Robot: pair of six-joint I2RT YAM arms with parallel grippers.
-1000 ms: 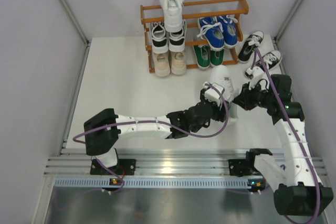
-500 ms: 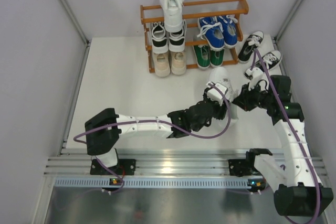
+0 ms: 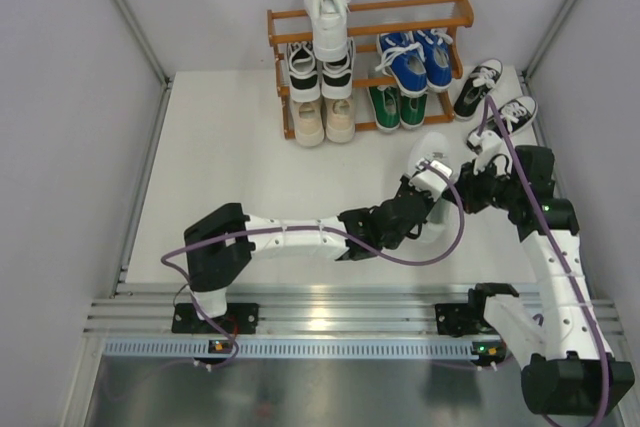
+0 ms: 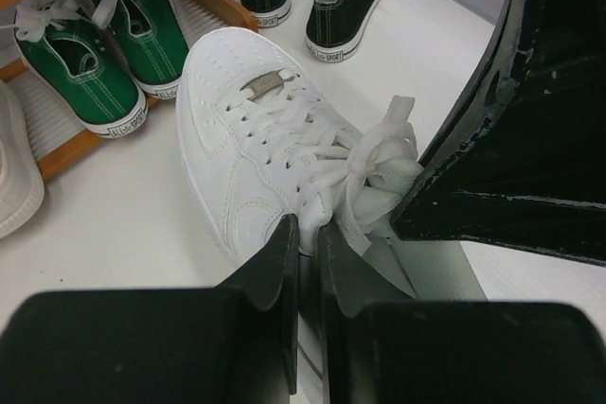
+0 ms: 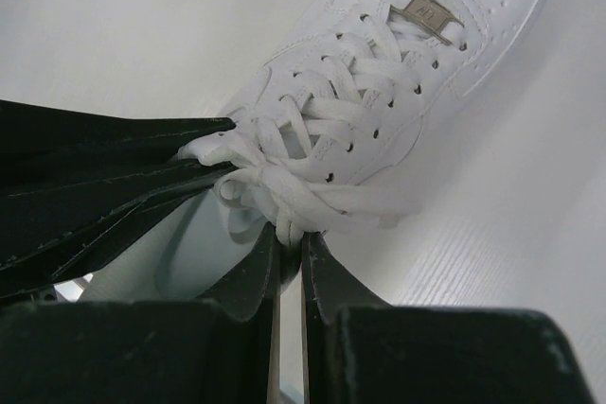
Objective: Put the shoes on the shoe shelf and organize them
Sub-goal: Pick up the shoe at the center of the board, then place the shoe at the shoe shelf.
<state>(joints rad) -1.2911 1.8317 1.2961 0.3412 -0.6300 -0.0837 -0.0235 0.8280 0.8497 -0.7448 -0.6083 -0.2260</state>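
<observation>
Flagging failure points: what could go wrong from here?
1. The left gripper and right gripper each pinch just a thin edge at the opening of the white shoe, the right among loose laces; it may slip.
2. The other white shoe perches on top of the shoe shelf; a bump could knock it off.

A white sneaker [image 3: 432, 145] was held up off the table, toe pointing far, nearer than the shoe shelf [image 3: 464, 9] (three stepped tiers, mostly filled); a black pair [image 3: 477, 87] lay right of the shelf.

Both arms reach inward; left claw [image 4: 305, 231], right claw [image 5: 289, 239] pinched closed
</observation>
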